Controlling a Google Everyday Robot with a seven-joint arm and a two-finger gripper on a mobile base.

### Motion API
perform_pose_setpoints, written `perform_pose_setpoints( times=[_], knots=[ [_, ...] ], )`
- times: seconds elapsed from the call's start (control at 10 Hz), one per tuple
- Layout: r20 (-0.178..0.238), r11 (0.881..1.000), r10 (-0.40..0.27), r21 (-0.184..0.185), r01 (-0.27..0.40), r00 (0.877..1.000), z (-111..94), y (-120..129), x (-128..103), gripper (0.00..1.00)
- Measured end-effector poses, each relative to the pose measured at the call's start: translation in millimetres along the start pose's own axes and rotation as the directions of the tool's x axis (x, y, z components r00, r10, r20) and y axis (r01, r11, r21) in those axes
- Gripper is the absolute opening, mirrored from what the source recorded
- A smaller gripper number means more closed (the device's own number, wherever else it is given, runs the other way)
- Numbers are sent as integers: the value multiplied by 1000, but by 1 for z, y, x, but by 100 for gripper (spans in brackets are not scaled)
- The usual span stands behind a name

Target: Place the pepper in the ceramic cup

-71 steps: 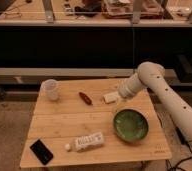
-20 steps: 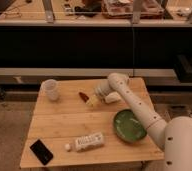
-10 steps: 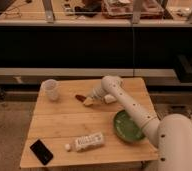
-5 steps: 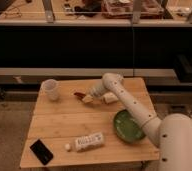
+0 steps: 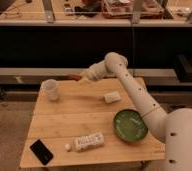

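Observation:
The pepper (image 5: pixel 74 77), small and dark red, is off the table, held at the tip of my gripper (image 5: pixel 82 78). The gripper is shut on it above the table's back edge. It is to the right of the white ceramic cup (image 5: pixel 51 90) and higher than it. The cup stands upright at the back left of the wooden table (image 5: pixel 79 117). My white arm reaches in from the right, over the table's back right part.
A pale white block (image 5: pixel 112 97) lies right of centre under the arm. A wide green bowl (image 5: pixel 130 125) sits at the front right. A bottle with a white label and a white cap (image 5: pixel 67 147) and a black phone (image 5: pixel 41 151) lie along the front.
The gripper reached the pepper, closed on it and lifted it off the table. It has moved up and left toward the cup. Nothing else on the table has moved.

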Motion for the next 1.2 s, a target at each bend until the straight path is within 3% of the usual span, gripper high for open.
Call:
perform_pose_setpoints(
  times=[0.2, 0.5, 0.9, 1.2],
  knots=[
    [-35, 998, -50, 31, 51, 998, 6, 1, 31, 18],
    [-55, 991, -100, 84, 104, 993, 36, -1, 61, 18],
    [-43, 979, -146, 137, 150, 988, 64, -7, 74, 18],
    [-8, 965, -188, 185, 187, 982, 91, -18, 80, 18]
  ],
)
